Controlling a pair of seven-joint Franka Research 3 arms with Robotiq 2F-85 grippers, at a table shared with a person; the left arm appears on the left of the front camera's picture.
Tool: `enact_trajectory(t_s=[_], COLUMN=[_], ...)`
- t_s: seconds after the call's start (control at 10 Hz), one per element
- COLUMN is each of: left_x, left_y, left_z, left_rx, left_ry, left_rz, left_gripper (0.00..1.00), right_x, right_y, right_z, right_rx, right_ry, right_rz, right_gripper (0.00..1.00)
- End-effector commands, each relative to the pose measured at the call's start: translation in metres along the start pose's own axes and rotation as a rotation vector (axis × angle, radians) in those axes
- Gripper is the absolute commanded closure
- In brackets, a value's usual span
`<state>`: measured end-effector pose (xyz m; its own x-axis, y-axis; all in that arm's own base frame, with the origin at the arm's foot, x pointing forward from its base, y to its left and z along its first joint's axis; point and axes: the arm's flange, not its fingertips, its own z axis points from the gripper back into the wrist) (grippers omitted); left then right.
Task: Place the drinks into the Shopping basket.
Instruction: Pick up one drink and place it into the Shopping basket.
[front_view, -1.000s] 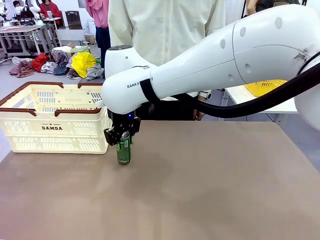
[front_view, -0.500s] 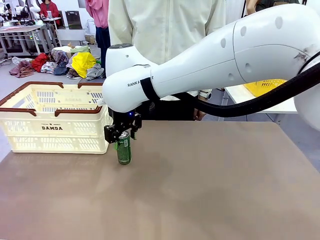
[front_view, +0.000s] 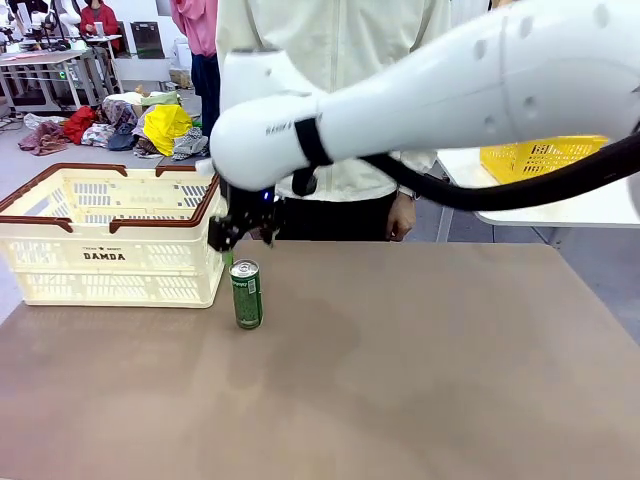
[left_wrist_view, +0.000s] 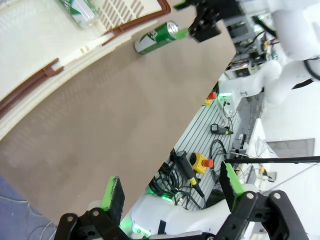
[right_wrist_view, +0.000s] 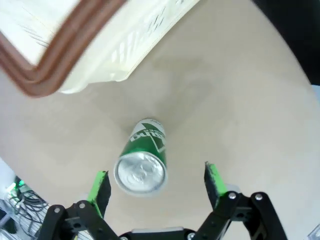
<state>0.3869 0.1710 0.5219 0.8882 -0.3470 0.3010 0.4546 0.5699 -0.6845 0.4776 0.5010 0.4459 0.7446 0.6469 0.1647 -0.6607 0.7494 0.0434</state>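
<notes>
Now you have the matte brown worktop (front_view: 400, 380) carrying the slotted cream plastic Shopping basket (front_view: 110, 240), brown-rimmed. Your right arm (front_view: 450, 90) reaches across it. The slim green metal can (front_view: 246, 294) stands upright just beside the basket. The right gripper (front_view: 240, 240) has released it and lifted clear, jaws spread.

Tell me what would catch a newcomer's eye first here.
The big white right arm reaches across the front view, its gripper open just above a green can standing upright on the brown table. Left of the can sits the cream basket with a brown rim; a person stands at the far side.
</notes>
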Motion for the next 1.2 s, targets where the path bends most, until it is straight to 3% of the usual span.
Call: enact_trajectory(t_s=[0.0, 0.1, 0.2, 0.3, 0.4, 0.5, 0.6, 0.7, 0.9, 1.1], left_x=[-0.002, -0.002, -0.002, -0.002, -0.002, -0.002, -0.002, -0.002, -0.002, -0.002], left_y=[-0.002, -0.002, -0.002, -0.002, -0.002, -0.002, -0.002, -0.002, -0.002, -0.002], left_z=[0.0, 0.0, 0.0, 0.0, 0.0, 0.0, 0.0, 0.0, 0.0, 0.0], left_rx=[-0.002, -0.002, -0.002, -0.002, -0.002, -0.002, -0.002, -0.002, -0.002, -0.002], left_ry=[0.004, 0.004, 0.004, 0.004, 0.004, 0.004, 0.004, 0.004, 0.004, 0.004], left_rz=[-0.002, -0.002, -0.002, -0.002, -0.002, -0.002, -0.002, -0.002, -0.002, -0.002], left_gripper=[0.0, 0.0, 0.0, 0.0, 0.0, 0.0, 0.0, 0.0, 0.0, 0.0], right_x=[-0.034, -0.059, -0.085, -0.12, -0.162, -0.213, -0.262, -0.311, -0.417, -0.511], right_y=[-0.036, -0.069, -0.102, -0.139, -0.178, -0.222, -0.263, -0.301, -0.362, -0.383], right_z=[0.066, 0.114, 0.154, 0.185, 0.208, 0.224, 0.235, 0.245, 0.258, 0.253], right_rx=[0.12, 0.16, 0.22, 0.318, 0.465, 0.567, 0.748, 0.865, 1.055, 1.022], right_ry=[-0.019, -0.05, -0.115, -0.176, -0.226, -0.271, -0.301, -0.307, -0.43, -0.521], right_rz=[-0.067, -0.202, -0.445, -0.631, -0.732, -0.833, -0.863, -0.976, -1.234, -1.339], right_gripper=[0.0, 0.0, 0.0, 0.0, 0.0, 0.0, 0.0, 0.0, 0.0, 0.0])
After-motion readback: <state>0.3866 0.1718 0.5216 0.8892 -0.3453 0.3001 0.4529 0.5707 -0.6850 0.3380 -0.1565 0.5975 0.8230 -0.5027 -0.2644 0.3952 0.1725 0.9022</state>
